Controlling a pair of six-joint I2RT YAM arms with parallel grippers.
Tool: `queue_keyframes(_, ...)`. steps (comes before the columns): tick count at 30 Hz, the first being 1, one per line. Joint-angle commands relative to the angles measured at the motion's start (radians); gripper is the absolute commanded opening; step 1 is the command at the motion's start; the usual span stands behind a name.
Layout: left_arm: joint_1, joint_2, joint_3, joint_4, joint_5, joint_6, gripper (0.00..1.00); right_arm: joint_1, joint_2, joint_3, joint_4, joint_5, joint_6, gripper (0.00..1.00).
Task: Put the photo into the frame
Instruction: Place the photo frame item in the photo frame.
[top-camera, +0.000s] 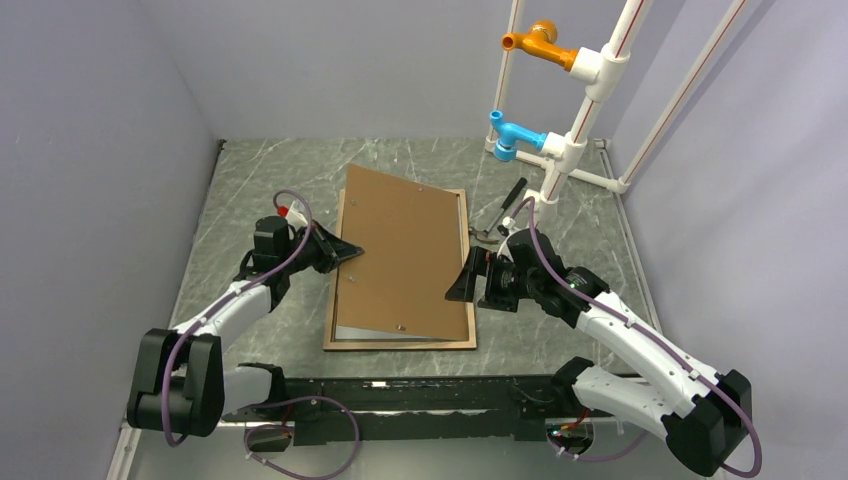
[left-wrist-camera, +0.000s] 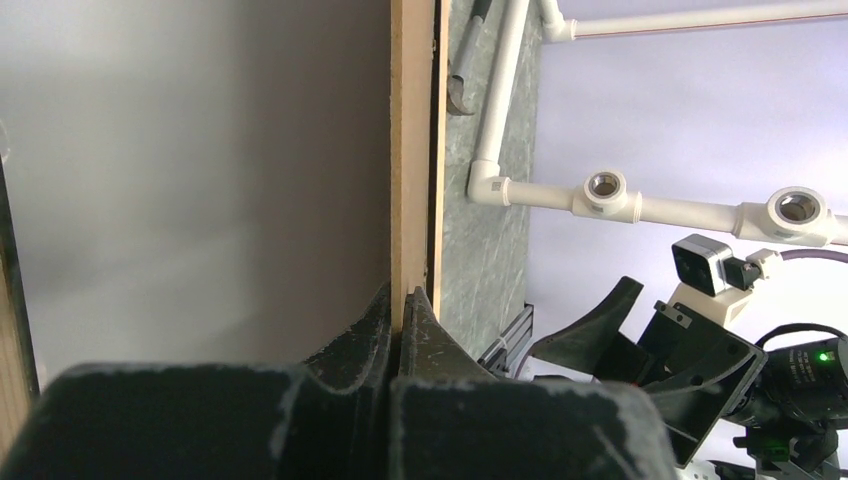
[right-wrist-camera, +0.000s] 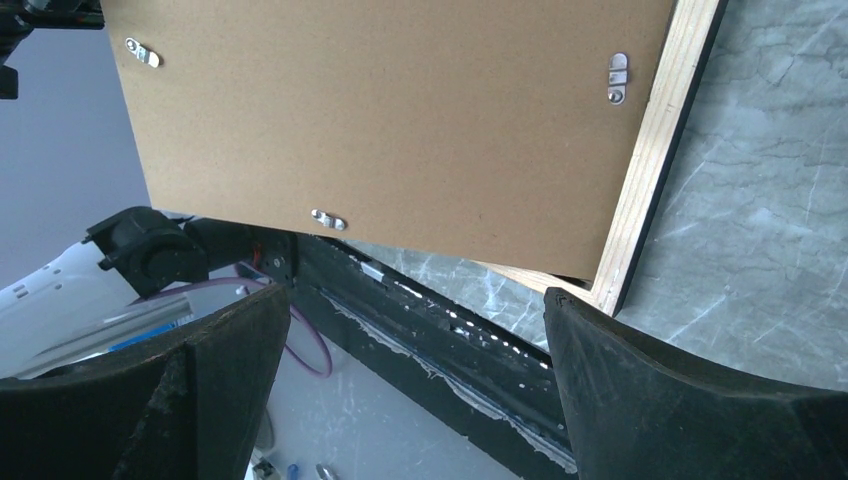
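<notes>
Brown backing board (top-camera: 400, 250), skewed over the frame (top-camera: 400, 343); my left hand (top-camera: 348, 250) clamps its left edge, right hand (top-camera: 464, 277) spread apart at centre right.

Pale lavender-grey walls (top-camera: 100, 120) close off the left, back and right of the top view under even light. The surface (top-camera: 260, 180) is grey-green stone with pale veins. At upper right stands a white pipe rack (top-camera: 590, 110) carrying an orange fitting (top-camera: 540, 42) and a blue fitting (top-camera: 512, 135). A black rail (top-camera: 420, 395) crosses the bottom.
</notes>
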Motion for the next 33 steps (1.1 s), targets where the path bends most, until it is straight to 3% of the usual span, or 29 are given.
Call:
queue_keyframes(1,-0.005,-0.014,-0.002,-0.023,-0.021,0.036,0.0,-0.002,-0.028,-0.009,0.011,0.0,0.014,0.99)
queue_keyframes(13,-0.012,0.035,0.027,-0.031,0.051,0.04,0.0,-0.003,-0.061,0.056,-0.054,0.106,0.041,0.99)
queue_keyframes(22,-0.012,0.157,0.128,-0.047,0.146,0.143,0.0,-0.004,-0.07,0.054,-0.065,0.115,0.042,0.99)
queue_keyframes(33,-0.013,0.17,0.098,-0.048,0.117,0.143,0.0,-0.006,-0.058,0.049,-0.056,0.109,0.04,0.99)
